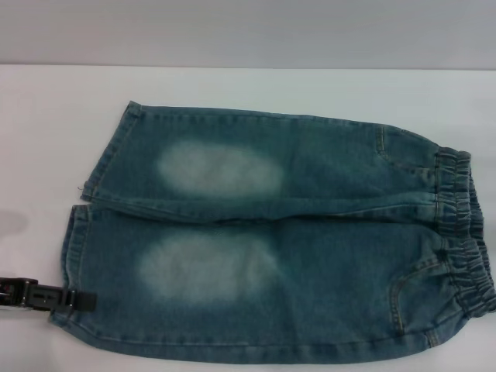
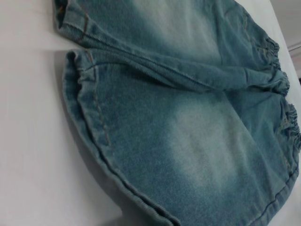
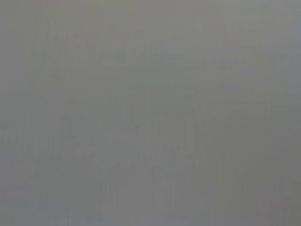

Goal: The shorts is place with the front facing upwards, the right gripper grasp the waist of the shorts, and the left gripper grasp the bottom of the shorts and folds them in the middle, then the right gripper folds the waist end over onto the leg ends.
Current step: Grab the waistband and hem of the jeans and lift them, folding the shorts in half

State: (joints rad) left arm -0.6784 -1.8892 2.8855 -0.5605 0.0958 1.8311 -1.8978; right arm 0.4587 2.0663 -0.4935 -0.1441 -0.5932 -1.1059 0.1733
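The shorts (image 1: 279, 232) lie flat on the table (image 1: 46, 124), waist (image 1: 463, 232) right, leg ends (image 1: 81, 232) left.

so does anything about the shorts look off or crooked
Slightly. The shorts lie flat, front up, on the white table, but the two legs splay apart near the hems, and the waist runs past the head view's right edge. The left gripper sits at the nearer hem.

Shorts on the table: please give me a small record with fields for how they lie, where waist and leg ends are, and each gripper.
shorts: spread flat, front up, unfolded
waist: at robot's right
leg ends: at robot's left
left gripper: low, at the near leg's hem
right gripper: not in view
table: white
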